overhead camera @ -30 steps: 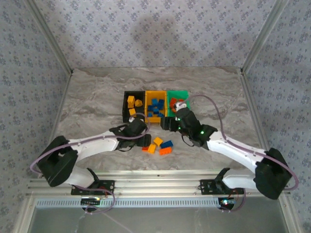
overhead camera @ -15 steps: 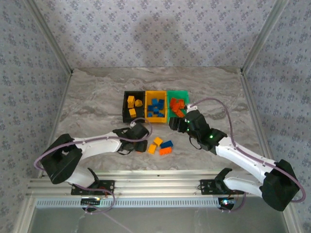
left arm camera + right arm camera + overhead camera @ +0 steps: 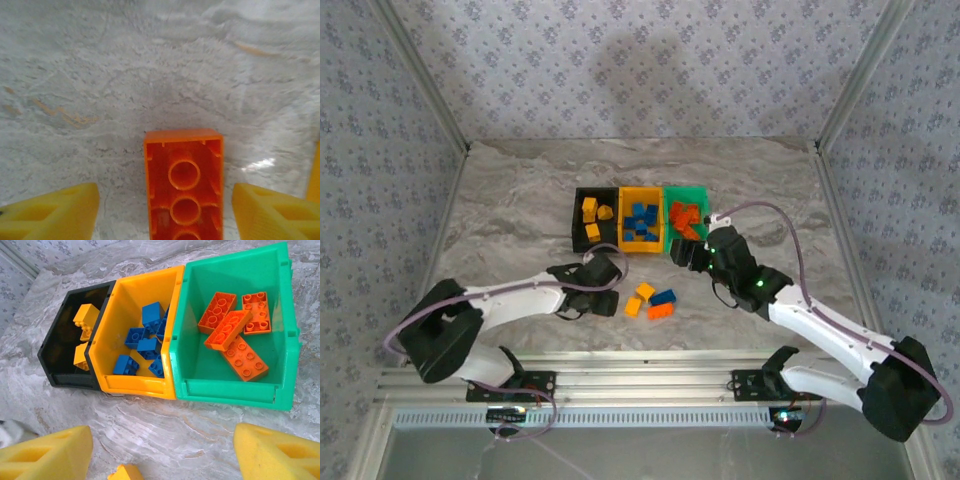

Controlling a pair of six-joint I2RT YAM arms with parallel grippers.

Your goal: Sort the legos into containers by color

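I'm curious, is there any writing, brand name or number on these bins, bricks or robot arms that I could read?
None can be read.
Black bin, yellow-orange bin, green bin: plain walls, no labels.
Red-orange bricks in the green bin: any mark on the studs is too small to read.
Upturned red-orange brick: only round hollows, no lettering.
Left arm and right arm: no legible label.

On the marbled table [image 3: 200, 432] we see a black bin [image 3: 70, 376], a yellow bin [image 3: 135, 385], a green bin [image 3: 225, 391], and loose bricks [image 3: 664, 297] nearby.
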